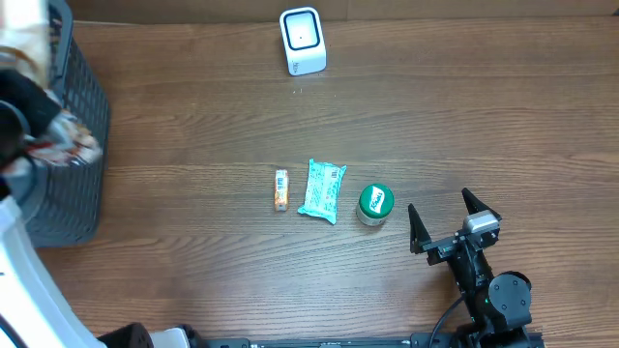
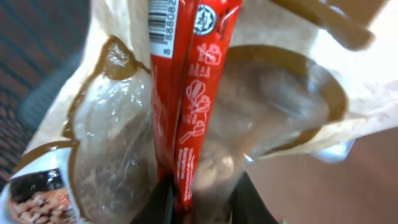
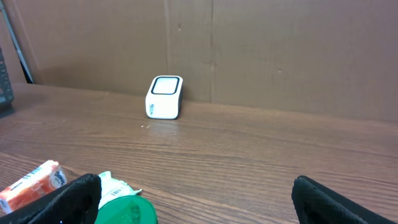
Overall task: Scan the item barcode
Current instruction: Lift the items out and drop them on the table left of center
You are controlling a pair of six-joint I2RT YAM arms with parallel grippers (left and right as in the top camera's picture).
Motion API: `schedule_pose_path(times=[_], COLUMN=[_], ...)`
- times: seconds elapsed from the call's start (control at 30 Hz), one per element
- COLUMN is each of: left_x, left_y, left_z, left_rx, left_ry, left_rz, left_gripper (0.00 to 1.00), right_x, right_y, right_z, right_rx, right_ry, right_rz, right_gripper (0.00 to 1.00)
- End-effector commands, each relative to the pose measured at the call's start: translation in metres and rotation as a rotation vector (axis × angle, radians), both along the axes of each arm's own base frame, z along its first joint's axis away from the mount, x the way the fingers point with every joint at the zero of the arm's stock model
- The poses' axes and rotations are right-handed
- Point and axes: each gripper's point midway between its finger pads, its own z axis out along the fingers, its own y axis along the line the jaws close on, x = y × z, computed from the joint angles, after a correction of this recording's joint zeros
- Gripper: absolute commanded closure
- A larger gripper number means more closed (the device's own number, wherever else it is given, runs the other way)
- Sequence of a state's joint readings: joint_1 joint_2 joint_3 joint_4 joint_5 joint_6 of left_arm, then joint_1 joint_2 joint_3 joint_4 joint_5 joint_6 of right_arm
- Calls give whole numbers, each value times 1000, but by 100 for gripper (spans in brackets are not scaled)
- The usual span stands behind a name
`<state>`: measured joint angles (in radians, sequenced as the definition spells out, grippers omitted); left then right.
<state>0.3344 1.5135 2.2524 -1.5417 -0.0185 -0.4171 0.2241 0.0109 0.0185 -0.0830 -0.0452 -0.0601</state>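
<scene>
My left gripper (image 2: 202, 200) is shut on a snack bag (image 2: 261, 106) with clear windows and brown paper edges. The dark jaws pinch a red stick packet along with it, and a barcode (image 2: 163, 25) shows at the top of that packet. In the overhead view the bag (image 1: 29, 43) is a beige blur held over the basket at the far left. The white scanner (image 1: 303, 41) stands at the back middle of the table, also in the right wrist view as the scanner (image 3: 165, 98). My right gripper (image 1: 445, 217) is open over the table at the front right, holding nothing.
A dark mesh basket (image 1: 73, 198) stands at the left edge. In a row mid-table lie an orange packet (image 1: 281, 189), a teal packet (image 1: 322, 189) and a green-lidded jar (image 1: 375, 204). The jar (image 3: 124, 211) sits just by my right gripper's left finger.
</scene>
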Motion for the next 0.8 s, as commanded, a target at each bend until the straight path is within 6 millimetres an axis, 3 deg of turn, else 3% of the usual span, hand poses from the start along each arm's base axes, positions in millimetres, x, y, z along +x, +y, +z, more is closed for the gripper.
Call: schedule_pose_path(times=[0.0, 0.2, 0.37, 0.6, 0.77], left_x=[0, 3, 7, -3, -8], left_y=[-37, -101, -140, -151, -145], left_z=[-18, -75, -138, -225, -264], left_rx=[-24, -64, -52, -26, 2], left_ry=[91, 284, 427, 578, 624], left_rz=[-102, -281, -371, -327, -311], left_gripper=[96, 96, 96, 96, 92], right_x=[0, 0, 0, 0, 0], right_y=[0, 0, 0, 0, 0], right_z=[-3, -3, -3, -3, -3], right_rx=[-4, -4, -4, -4, -4], right_ry=[1, 1, 1, 1, 1], right_rz=[1, 1, 0, 1, 1], right_gripper=[0, 0, 0, 0, 0])
